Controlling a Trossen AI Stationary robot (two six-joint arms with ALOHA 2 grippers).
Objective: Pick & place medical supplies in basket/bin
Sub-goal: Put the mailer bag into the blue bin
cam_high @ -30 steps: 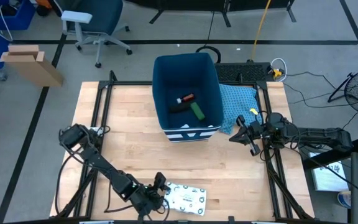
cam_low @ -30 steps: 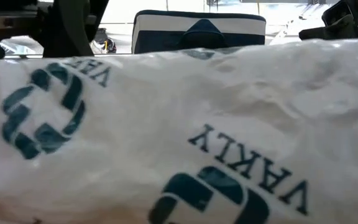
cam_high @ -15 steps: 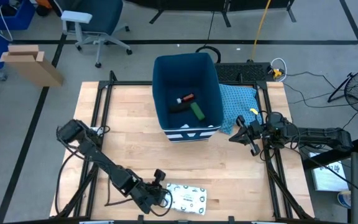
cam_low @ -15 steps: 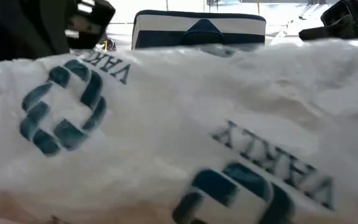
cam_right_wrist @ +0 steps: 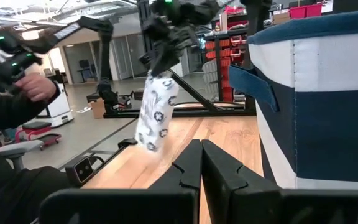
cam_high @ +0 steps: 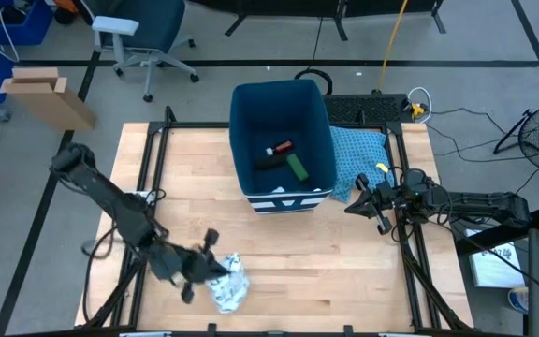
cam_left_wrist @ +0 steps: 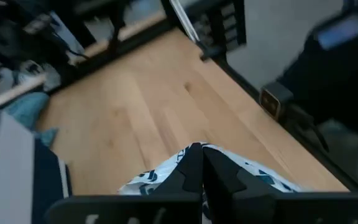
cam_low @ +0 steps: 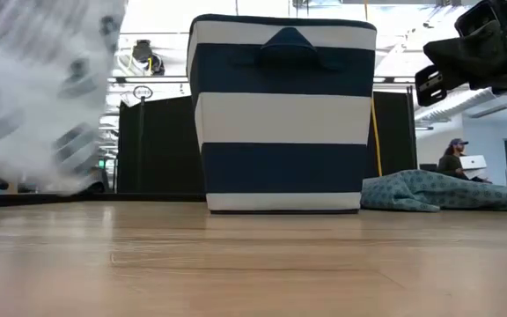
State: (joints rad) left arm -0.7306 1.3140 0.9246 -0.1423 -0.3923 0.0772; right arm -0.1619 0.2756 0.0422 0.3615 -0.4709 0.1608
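The white packet with green print (cam_right_wrist: pixel 156 115) hangs in the air over the table's near left part, crumpled, with my left gripper (cam_high: pixel 211 269) shut on it; from above the packet (cam_high: pixel 229 286) shows just right of the gripper. The dark blue bin (cam_high: pixel 282 140) stands at the far middle; a small red item (cam_high: pixel 281 149) and a dark green box (cam_high: pixel 296 167) lie on its floor. My right gripper (cam_high: pixel 361 202) hovers shut and empty at the right, beside the bin. My left gripper pinches the packet's upper end (cam_left_wrist: pixel 178 164) between its two fingers, coming from above and slanting down. The packet hangs below the fingers, its lower end (cam_right_wrist: pixel 149 144) clear of the table.
A light blue patterned cloth (cam_high: pixel 358 154) lies bunched to the right of the bin. The bin's striped front (cam_low: pixel 282 132) rises high above the tabletop. A person's hand (cam_right_wrist: pixel 33 84) with a controller shows beyond the table's near edge.
My left gripper has shut on the white packet, then risen and gone toward the table's left edge. The packet, which lay flat near the front edge, has been lifted clear and now hangs crumpled below the fingers.
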